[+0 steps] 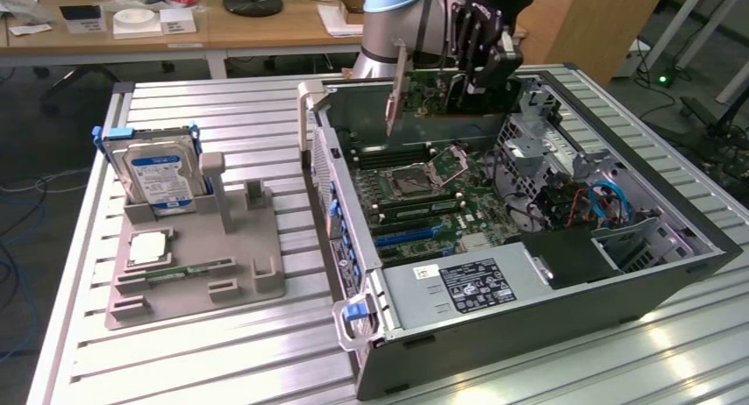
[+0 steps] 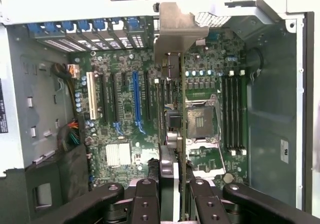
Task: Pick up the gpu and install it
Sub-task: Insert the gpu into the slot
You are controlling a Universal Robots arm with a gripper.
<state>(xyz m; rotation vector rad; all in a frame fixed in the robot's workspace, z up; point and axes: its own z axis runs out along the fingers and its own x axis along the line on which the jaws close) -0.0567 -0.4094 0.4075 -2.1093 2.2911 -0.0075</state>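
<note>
The gripper is clenched on the gpu, one black finger on each face of the card, which hangs upright over the far end of the open computer case. In the exterior view the card appears side-on: a green board with its silver end bracket toward the exterior view's left, raised above the motherboard and not seated in any slot. The wrist view looks straight down the card, so it appears as a thin edge running between the fingers, with the blue slot and white slot to one side of that edge and the CPU socket just to the other. Nearer in the case lies the power supply with its black label. Well apart, at the exterior view's left, a grey holder tray on the slatted metal table carries an upright hard drive with a blue label and a RAM stick standing on its long edge.
</note>
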